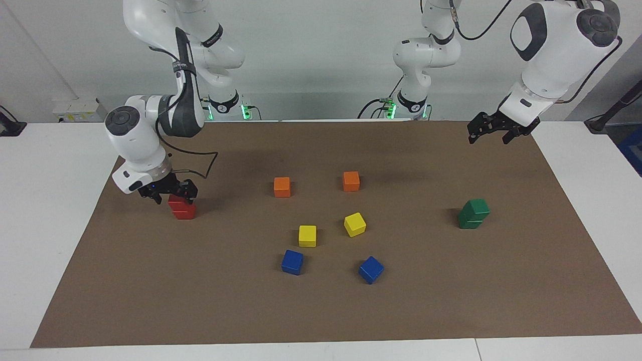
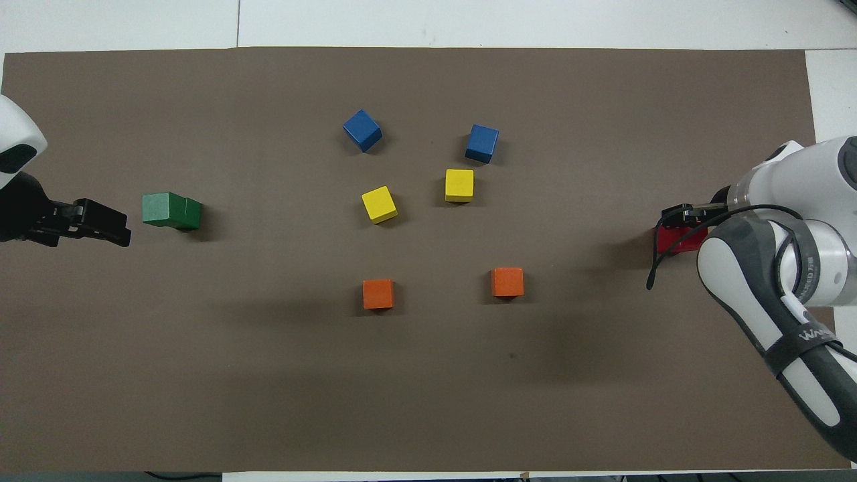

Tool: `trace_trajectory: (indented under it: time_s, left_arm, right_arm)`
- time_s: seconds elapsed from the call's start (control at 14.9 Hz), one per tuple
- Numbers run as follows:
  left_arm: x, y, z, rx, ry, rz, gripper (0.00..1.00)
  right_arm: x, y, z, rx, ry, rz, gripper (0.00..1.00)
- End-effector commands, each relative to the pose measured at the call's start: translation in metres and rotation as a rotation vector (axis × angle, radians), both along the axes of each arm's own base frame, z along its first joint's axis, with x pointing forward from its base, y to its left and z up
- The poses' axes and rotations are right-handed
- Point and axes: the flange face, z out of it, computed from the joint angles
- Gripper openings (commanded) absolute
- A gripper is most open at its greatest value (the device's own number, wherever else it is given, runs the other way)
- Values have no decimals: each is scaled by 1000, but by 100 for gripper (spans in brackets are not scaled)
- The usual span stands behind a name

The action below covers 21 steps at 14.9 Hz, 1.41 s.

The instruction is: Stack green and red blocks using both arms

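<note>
Right tool (image 1: pixel 169 193) sat with its fingers parted just over the red stack (image 1: pixel 182 208), holding nothing; the two red blocks stood one on the other at the right arm's end of the brown mat (image 1: pixel 321 311), the top one square on the lower. Judged from that, the step was the release and lift-away; it would go best as a straight rise, fingers kept wide, so neither pad brushed the top block. Left tool (image 1: pixel 494 131) hung open and empty over the middle of the mat's left edge, waiting; the green stack (image 1: pixel 473 214) stood at that end, its top block turned slightly askew. Orange, yellow and blue cubes lay scattered mid-desk, untouched.
</note>
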Motion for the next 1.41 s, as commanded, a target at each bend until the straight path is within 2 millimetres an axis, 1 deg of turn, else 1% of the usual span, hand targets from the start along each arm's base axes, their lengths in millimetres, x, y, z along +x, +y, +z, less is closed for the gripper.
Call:
trace_trajectory:
  time_s: [0.0,0.07,0.27,0.4,0.47,0.61,0.74,0.81,0.94,1.01,1.14,1.35]
  left_arm:
    - [0,-2,0,15,2,-1,100]
    - [1,-3,1,15,0,-3,100]
    - [1,-8,2,15,-3,-13,100]
    - [1,-7,3,15,-5,-7,100]
    - [1,-8,3,17,-5,-11,100]
    - [0,-14,4,16,-5,-23,100]
    - [0,-14,2,17,-3,-20,100]
    - [0,-15,4,16,-6,-23,100]
    - [2,-12,7,15,-15,-20,100]
    - [2,-14,12,16,-25,-26,100]
    - [2,-14,16,15,-32,-26,100]
    - [1,-17,15,17,-33,-32,100]
  right_arm:
    - [16,2,35,2,-25,7,100]
    - [20,3,51,0,-34,10,100]
    - [35,5,110,-5,-69,12,100]
    - [34,12,140,-5,-67,20,100]
    - [28,13,149,3,-52,15,100]
    - [9,18,164,24,0,7,100]
    - [-11,22,184,39,34,2,100]
    - [-17,24,195,40,28,2,100]
    - [-21,27,205,37,13,8,100]
    - [-27,29,211,35,21,9,100]
    - [-38,31,217,34,39,7,100]
    - [-34,30,221,32,21,9,100]
